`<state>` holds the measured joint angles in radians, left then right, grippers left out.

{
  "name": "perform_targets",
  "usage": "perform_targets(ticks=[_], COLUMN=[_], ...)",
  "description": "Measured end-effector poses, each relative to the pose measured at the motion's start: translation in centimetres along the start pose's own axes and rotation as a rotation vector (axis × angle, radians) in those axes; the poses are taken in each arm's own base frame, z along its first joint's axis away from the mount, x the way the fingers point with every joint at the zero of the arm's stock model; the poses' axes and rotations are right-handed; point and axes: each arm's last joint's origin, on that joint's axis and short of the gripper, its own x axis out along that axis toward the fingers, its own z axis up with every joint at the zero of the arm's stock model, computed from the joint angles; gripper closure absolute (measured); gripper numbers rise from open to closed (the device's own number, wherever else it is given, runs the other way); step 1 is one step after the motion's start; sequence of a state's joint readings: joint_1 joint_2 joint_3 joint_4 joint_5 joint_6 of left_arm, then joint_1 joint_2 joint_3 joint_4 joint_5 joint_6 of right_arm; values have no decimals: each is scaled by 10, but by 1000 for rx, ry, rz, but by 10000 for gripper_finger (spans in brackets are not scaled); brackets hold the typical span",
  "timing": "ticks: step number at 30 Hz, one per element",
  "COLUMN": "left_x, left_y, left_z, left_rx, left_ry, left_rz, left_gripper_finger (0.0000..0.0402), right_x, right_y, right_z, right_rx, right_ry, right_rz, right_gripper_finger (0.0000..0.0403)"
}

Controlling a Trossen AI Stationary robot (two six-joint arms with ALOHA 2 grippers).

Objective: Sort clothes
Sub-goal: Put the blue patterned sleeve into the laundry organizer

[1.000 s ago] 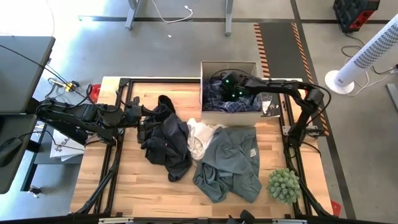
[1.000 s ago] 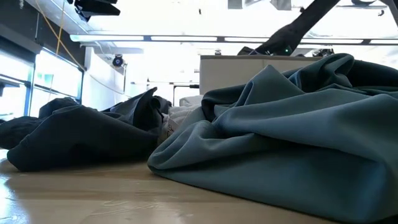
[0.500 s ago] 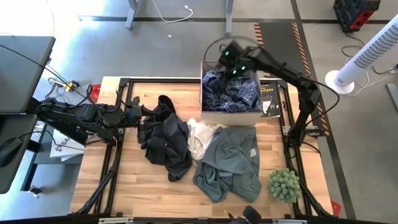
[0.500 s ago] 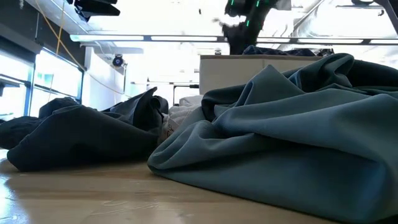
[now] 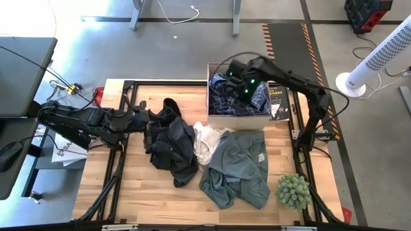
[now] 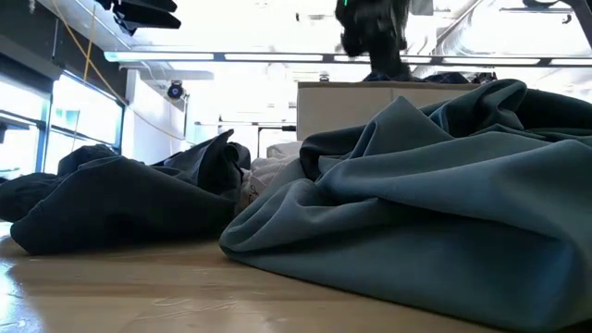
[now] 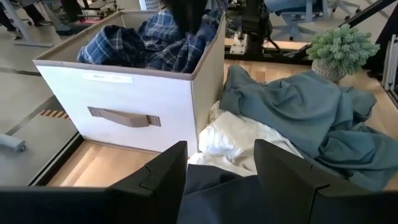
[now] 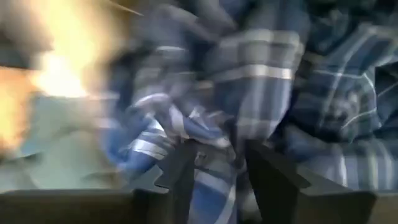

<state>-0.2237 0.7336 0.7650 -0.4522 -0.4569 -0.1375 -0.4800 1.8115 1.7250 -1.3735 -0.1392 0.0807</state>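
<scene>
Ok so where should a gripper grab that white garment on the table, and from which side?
Grip the white garment on its bunched top folds, coming straight down from above. It is wedged between the black garment and the grey-green garment, with the box close behind, so sideways approaches look blocked.

We take this for a robotics lab or workshop. The wooden counter (image 5: 141,192) sits in a black metal frame (image 5: 119,168) on a bare grey concrete floor (image 5: 96,51), where hazard-striped tape (image 5: 273,42) marks a lane. Loose cables (image 5: 176,13) trail across the floor, a white tower fan (image 5: 376,58) stands off to one side, and long ceiling strip lights (image 6: 222,57) run overhead. Office chairs (image 7: 298,9) stand beyond the counter.
</scene>
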Motion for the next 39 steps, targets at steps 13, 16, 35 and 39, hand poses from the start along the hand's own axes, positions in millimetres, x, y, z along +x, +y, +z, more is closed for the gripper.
perform_targets(ticks=[13,16,35,39], left_x=[9,9,9,9], left_y=[-4,-4,-3,-3], left_z=[-2,-2,-2,-2], left_rx=[44,44,35,35], left_ry=[35,35,32,32], left_rz=[7,7,30,30], left_gripper_finger=[220,220,220,220], right_x=[132,130,-51,-15], right_y=[-67,-65,-15,-35], right_z=[1,-2,45,59], right_rx=[266,255,172,178], right_ry=[-486,-427,-604,-663], right_rz=[-138,-86,-339,-286], right_gripper_finger=[297,297,297,301])
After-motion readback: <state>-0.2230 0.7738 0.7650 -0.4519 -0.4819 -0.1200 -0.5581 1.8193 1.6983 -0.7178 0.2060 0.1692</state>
